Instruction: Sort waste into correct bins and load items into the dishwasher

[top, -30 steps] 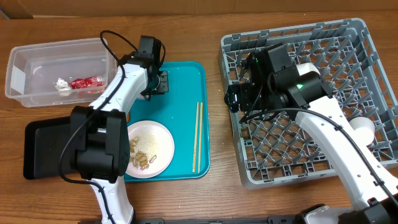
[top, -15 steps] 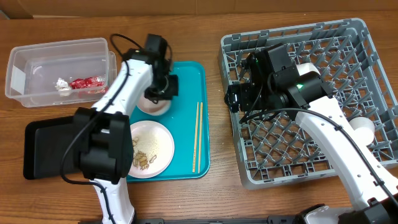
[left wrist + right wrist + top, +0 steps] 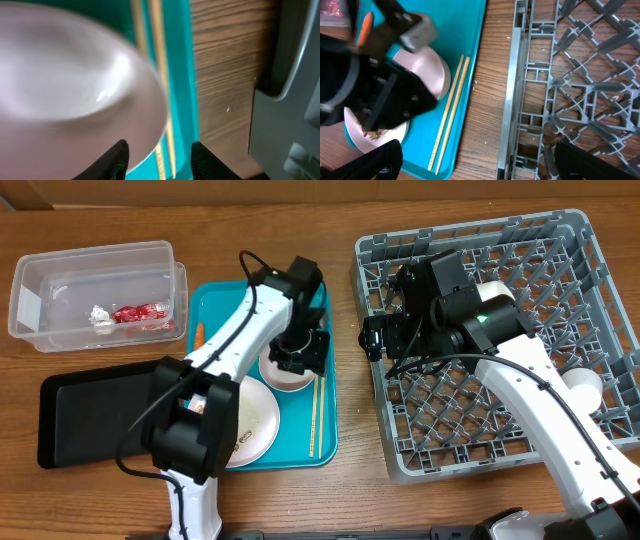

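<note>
My left gripper [image 3: 300, 352] [image 3: 160, 152] is part open at the rim of a pale-pink bowl [image 3: 284, 372] [image 3: 65, 70] over the teal tray [image 3: 320, 300]. The bowl is next to the wooden chopsticks [image 3: 317, 405] [image 3: 449, 120]. A plate with beige scraps [image 3: 255, 430] [image 3: 375, 137] lies partly under the arm. An orange carrot [image 3: 198, 335] lies at the tray's left edge. The red wrapper [image 3: 140, 313] and white paper wad [image 3: 100, 317] lie in the clear tub [image 3: 40, 270]. My right gripper [image 3: 372, 340] [image 3: 482, 160] is open and empty at the left wall of the grey dish rack [image 3: 500, 450] [image 3: 520, 100].
The black tray [image 3: 80, 415] lies at the front left, beside the teal tray. A small white cup [image 3: 583, 385] stands in the rack at the right. A strip of bare wood [image 3: 345, 380] separates the teal tray from the rack.
My left gripper has moved right and toward the front across the teal tray, and the bowl has moved with it. The carrot has come into view. The right arm has not moved.
</note>
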Robot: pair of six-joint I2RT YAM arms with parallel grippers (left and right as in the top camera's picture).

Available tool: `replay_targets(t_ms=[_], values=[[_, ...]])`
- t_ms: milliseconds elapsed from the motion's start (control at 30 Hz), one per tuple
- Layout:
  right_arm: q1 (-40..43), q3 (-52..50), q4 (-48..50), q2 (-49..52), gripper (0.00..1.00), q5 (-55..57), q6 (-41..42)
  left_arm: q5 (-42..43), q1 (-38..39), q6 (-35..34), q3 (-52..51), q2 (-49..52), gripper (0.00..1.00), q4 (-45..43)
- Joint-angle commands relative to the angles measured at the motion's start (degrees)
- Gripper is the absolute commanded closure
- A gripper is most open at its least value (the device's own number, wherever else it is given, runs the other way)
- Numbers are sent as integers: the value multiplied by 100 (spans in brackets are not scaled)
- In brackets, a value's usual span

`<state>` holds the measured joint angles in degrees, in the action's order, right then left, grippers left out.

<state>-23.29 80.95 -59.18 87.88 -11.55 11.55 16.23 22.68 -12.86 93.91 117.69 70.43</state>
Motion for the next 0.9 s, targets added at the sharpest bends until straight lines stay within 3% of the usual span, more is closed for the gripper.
replay_targets(t_ms=[0,167,267,400,633,867], values=[[15,42,57,0,0,31,-46,-581,-337,131,739,-76,58,339],[0,42,304,46,2,35,35,-1318,-951,81,1526,-332,59,896],[-96,42,382,173,8,31,184,-1399,-1432,-13,1707,-586,58,1082],[-448,42,387,470,9,37,197,-1493,-2214,-393,1716,-922,57,1357],[-1416,57,826,1176,9,586,284,-1314,-3401,-433,1714,-1097,55,1764],[-1757,57,2059,1976,10,1303,656,-1307,-3534,-426,1714,-1097,55,1803]])
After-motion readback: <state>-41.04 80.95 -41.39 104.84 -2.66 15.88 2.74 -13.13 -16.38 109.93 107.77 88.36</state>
